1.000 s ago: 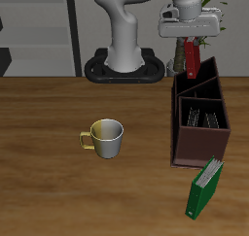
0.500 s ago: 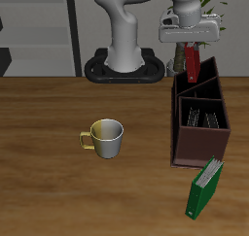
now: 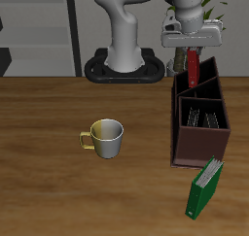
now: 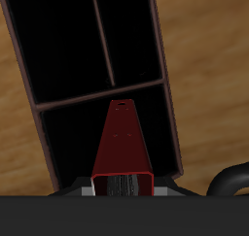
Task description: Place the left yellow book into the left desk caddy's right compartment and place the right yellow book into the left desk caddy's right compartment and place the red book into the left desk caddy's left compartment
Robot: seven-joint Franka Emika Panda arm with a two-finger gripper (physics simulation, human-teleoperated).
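Exterior view: red book (image 3: 194,69) is gripped upright by the gripper (image 3: 193,53) above the rear section of the caddy (image 3: 201,143); two grey books (image 3: 203,116) are seen in the front section. Wrist view: red book (image 4: 122,148) is held clamped over the caddy (image 4: 165,104).

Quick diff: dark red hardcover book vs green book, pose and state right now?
The dark red hardcover book is held upright in the hand, hanging over the back section of the dark brown box caddy; the green book stands free on the table nearer the front edge, just outside the caddy. The red one stands near vertical; the green one stands upright on the wood. Both are closed books, outside the section holding the two grey striped books.
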